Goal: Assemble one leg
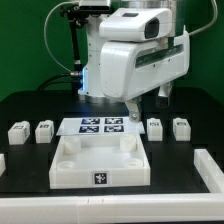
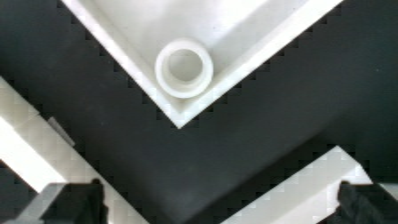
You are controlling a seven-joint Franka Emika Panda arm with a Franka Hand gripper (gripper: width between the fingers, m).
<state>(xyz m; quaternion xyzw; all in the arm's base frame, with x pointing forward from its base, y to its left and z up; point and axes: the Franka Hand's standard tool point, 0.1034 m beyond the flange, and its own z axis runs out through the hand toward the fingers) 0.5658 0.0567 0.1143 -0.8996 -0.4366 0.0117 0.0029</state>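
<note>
Nothing of the assembly is done, as far as the views show: all four legs lie loose on the black table [image 1: 30,110], none gripped and none seated. The white tray-like piece [image 1: 70,178], mid-table toward the near edge, shows empty corner sockets. The legs lie in a row with the marker board [image 1: 103,126] between them. The inner right leg [image 1: 154,127] and outer right leg [image 1: 181,127] lie toward the table edge on the exterior view's right, the inner left leg [image 1: 44,130] and outer left leg [image 1: 17,131] toward the opposite edge. The gripper [image 2: 217,198] is spread wide with nothing between its fingers [image 2: 71,200]. It hovers over the bare table, just outside one corner of the tray-like piece. Every leg lies apart from it; the inner right leg seems nearest. Left to do: grasp a leg, carry it to a socket, fix it there.
</note>
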